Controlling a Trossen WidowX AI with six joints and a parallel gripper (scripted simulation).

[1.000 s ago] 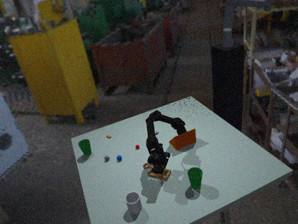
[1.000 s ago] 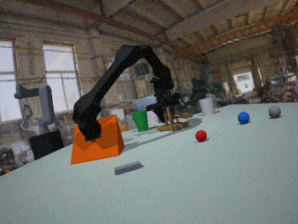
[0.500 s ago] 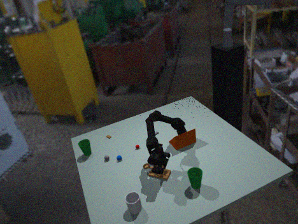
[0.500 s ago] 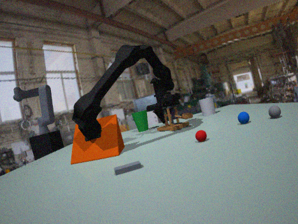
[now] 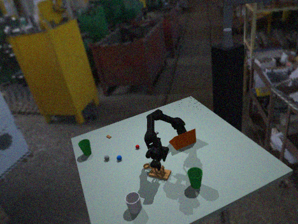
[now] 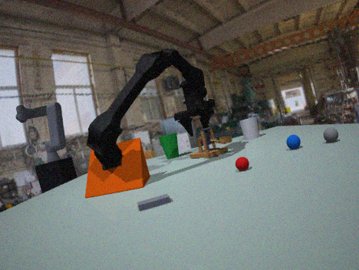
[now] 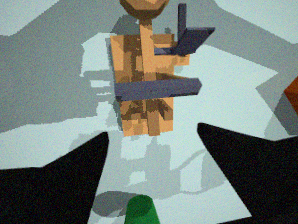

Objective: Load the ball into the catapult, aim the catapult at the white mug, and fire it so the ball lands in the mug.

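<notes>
My gripper [image 5: 156, 166] [image 6: 199, 131] [image 7: 154, 131] is open and points down over the wooden catapult [image 5: 165, 174] [image 6: 209, 154] [image 7: 116, 57], with nothing between the fingers. A dark bar [image 7: 160, 89] crosses the catapult, and a dark bent piece [image 7: 196, 41] stands at its side. The catapult's cup [image 5: 146, 166] [image 6: 225, 139] [image 7: 145, 6] sticks out past the base; no ball shows in it, but the wrist view cuts it off. The white mug [image 5: 134, 205] [image 6: 250, 129] stands upright. A red ball [image 5: 137, 146] [image 6: 242, 164], a blue ball [image 5: 119, 158] [image 6: 293, 142] and a grey ball [image 5: 106, 158] [image 6: 331, 135] lie on the table.
One green cup [image 5: 195, 179] [image 6: 169, 146] [image 7: 142, 214] stands near the catapult, another green cup [image 5: 85, 147] at the table's far left. An orange wedge [image 5: 184, 140] [image 6: 134, 180] [image 7: 293, 95] stands by the arm's base. A grey block [image 6: 155, 202] and a small wooden block [image 5: 109, 136] lie flat.
</notes>
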